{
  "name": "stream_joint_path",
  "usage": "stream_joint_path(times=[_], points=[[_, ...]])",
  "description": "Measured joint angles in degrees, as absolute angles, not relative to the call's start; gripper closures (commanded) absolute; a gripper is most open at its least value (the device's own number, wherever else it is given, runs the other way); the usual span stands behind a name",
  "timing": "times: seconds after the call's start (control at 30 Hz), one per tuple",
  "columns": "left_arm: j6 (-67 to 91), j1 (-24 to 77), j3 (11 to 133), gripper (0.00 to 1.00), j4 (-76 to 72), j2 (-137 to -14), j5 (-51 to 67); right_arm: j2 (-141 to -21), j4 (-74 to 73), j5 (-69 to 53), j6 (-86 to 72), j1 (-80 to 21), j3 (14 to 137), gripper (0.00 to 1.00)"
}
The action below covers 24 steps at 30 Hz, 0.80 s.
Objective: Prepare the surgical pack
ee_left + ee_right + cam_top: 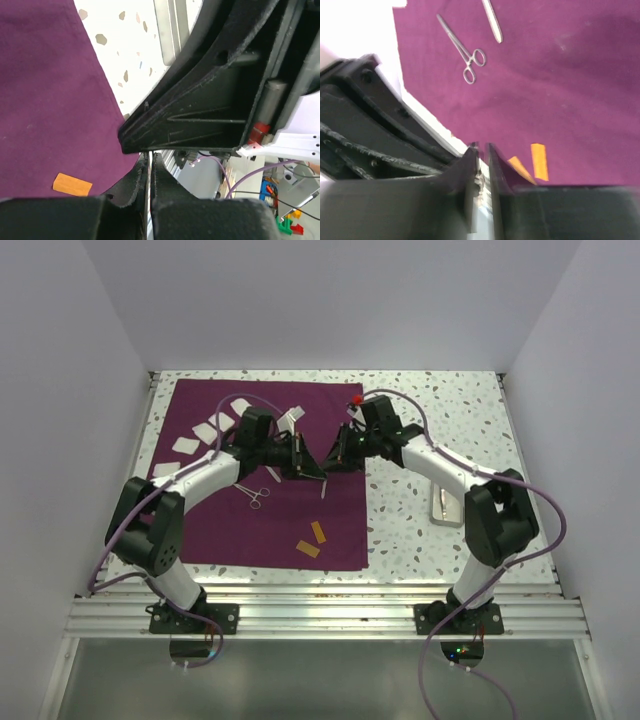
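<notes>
Both pincers, left and right, clenched (nose to nose) above the surgical pack.

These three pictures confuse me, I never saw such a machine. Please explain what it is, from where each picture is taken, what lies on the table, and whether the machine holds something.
The machine is two robot arms bolted at the table's near edge. The overhead view looks down from behind them. The other two come from a camera on each wrist.

A large deep purple fabric sheet covers the left of the speckled white table. On it lie small silver scissor-like forceps, two orange strips and white squares.

The left gripper and right gripper meet mid-table. The left fingers are shut. Whether the right fingers grip anything I cannot tell.
</notes>
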State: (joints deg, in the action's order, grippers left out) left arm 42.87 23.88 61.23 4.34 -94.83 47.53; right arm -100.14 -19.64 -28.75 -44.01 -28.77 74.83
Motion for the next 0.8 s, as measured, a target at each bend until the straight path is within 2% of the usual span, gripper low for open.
stream_joint_path(times=[0.03,0.07,0.1,0.13,0.2,0.27,0.43,0.53,0.7,0.8], points=[[42.83,23.88,61.23,1.0,4.36,-95.04,47.55,-100.33,-19.64,-29.15,-44.01,-28.88,75.05,1.0],[42.87,23.92,61.25,1.0,4.23,-95.42,47.79,-100.44,-19.86,-29.26,-44.05,-28.97,75.26,1.0],[42.87,23.92,61.32,0.93,4.01,-95.77,48.01,-100.51,-19.99,-29.15,-43.81,-28.97,75.31,1.0],[42.76,23.92,61.54,0.69,3.88,-96.18,48.18,-100.64,-20.29,-28.99,-43.53,-28.91,75.33,1.0],[41.89,23.9,62.52,0.31,4.23,-97.41,48.18,-101.03,-22.96,-27.14,-41.98,-28.51,76.53,1.0],[41.87,23.64,64.2,0.26,5.04,-98.54,47.13,-101.38,-27.97,-23.22,-39.38,-28.03,78.65,1.0],[41.91,20.38,70.67,0.26,7.9,-102.67,39.66,-101.71,-42.83,-6.94,-28.84,-22.87,85.62,1.0],[42.41,18.5,76.71,0.29,13.34,-106.87,30.94,-100.66,-46.85,1.32,-24.23,-16.8,84.14,1.0],[43.48,17.15,86.46,0.29,22.41,-113.86,18.9,-99.7,-50.89,11.66,-17.82,-4.49,79.48,1.0],[44.21,16.99,90.48,0.28,26.35,-117.23,14.13,-99.98,-51.75,14.68,-15.49,-1.83,78.85,1.0]])
